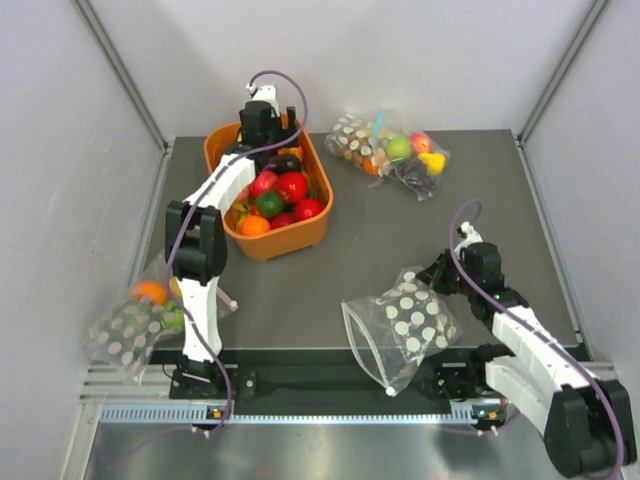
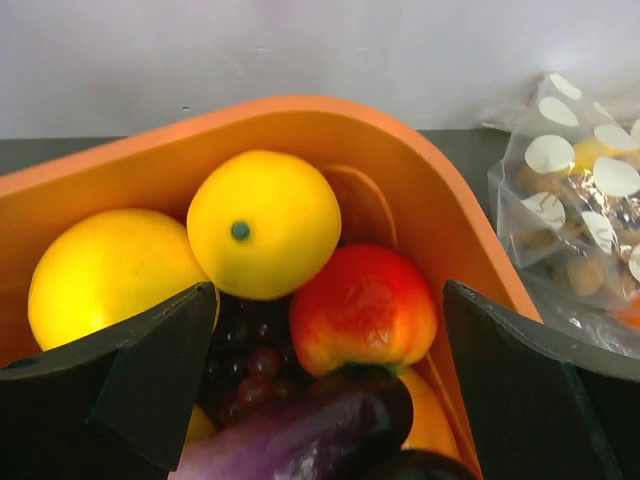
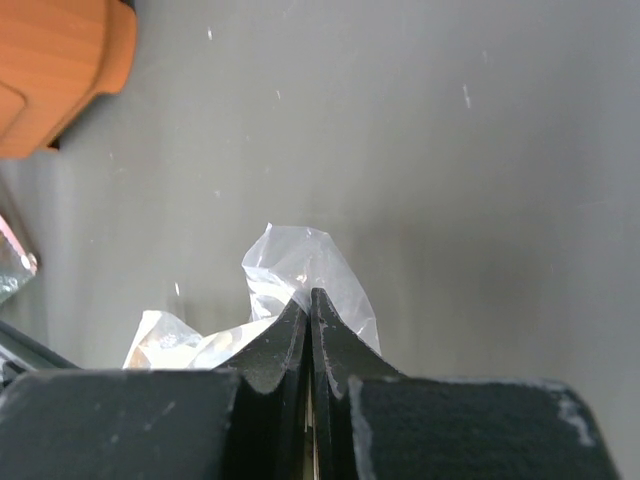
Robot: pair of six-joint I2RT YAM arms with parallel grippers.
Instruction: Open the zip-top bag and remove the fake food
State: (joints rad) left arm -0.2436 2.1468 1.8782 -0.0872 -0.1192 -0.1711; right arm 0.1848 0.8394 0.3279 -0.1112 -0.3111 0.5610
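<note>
On dark table [image 1: 400,240], bag [image 1: 405,325], pale walls [image 1: 400,50]

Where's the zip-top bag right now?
Top view: the zip-top bag sits at the table's near edge, right of centre, its far right corner pinched by the right tool.

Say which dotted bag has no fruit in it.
The near bag, pinched by the right gripper; the far bag and the left-edge bag both show fruit.

Pretty clearly a robotics lab test cell: blank white wall panels [image 1: 400,50] in metal framing [image 1: 120,70], grey table [image 1: 400,230], left arm [image 1: 200,290] and right arm [image 1: 530,340] mounted by an aluminium rail [image 1: 330,412].
</note>
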